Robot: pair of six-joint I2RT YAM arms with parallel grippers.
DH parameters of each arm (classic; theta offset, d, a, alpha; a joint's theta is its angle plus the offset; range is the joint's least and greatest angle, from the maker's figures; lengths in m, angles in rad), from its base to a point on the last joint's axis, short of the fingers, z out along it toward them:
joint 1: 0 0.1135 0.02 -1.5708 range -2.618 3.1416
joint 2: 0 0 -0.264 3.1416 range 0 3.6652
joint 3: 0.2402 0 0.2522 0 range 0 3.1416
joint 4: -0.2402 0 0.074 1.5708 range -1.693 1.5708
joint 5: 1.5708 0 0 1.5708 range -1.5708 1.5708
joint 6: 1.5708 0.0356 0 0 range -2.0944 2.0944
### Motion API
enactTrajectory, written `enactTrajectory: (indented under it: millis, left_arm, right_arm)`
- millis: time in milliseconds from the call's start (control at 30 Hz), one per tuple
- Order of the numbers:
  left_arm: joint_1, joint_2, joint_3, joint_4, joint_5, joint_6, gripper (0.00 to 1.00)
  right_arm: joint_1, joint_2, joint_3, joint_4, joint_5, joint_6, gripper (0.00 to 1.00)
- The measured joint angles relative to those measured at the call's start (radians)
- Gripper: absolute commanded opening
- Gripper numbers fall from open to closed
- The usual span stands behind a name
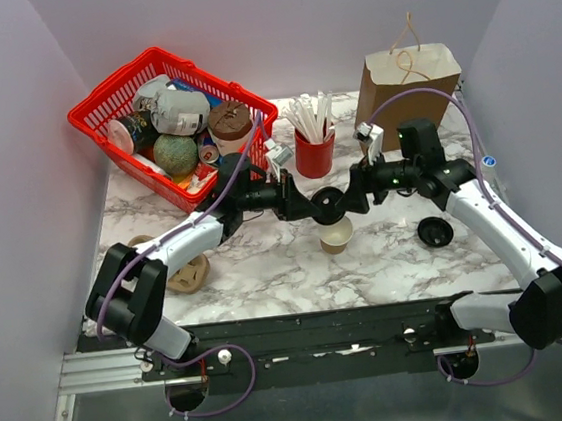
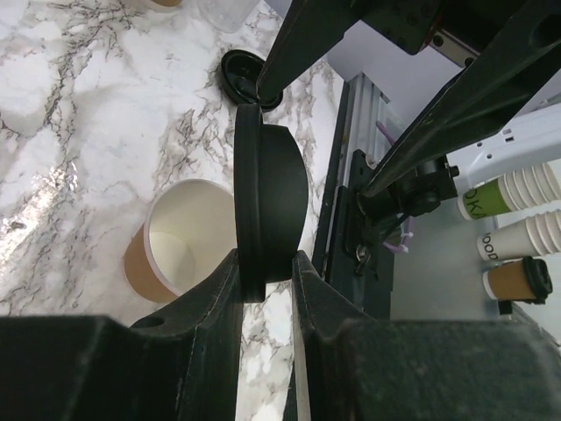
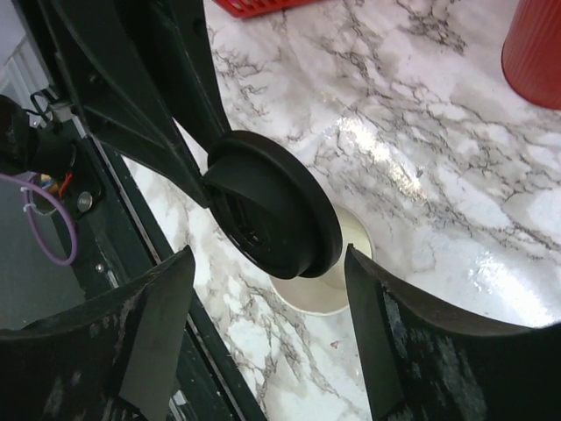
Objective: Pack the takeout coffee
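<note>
Black lid is pinched on edge in my left jaws. They are nearly closed, a finger on each side of its rim, and the lid stands vertical. My right jaws are spread wide around the same lid from the opposite side and are not gripping it. One right finger tip is right at the rim and I can't tell if it touches; the other stands clear. Both sets of jaws meet over the middle of the worktop, above the surface.

Directly under the lid is the takeout coffee cup: brown paper, pale inside, upright on the marble, mouth open. As I read it the drink is in two parts, lid in the air and cup below, not yet capped and not in the bag.

A spare lid, also black, lies flat to the right of the cup, well apart from it. The red straw cup stands just behind the jaws, full of white straws. The paper bag is upright at the far right, handles up. The red basket is far left, packed with mixed items.
</note>
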Motion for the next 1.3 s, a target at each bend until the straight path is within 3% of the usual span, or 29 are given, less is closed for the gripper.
enactTrajectory:
  millis: [700, 1300]
  left_arm:
    - [0.0, 0.108, -0.011, 0.032, 0.0, -0.091, 0.28]
    - [0.0, 0.14, -0.011, 0.026, -0.019, -0.101, 0.38]
  right_arm:
    - [0.0, 0.115, -0.06, 0.006, 0.016, 0.004, 0.79]
    - [0.0, 0.172, -0.102, 0.064, 0.042, 0.034, 0.79]
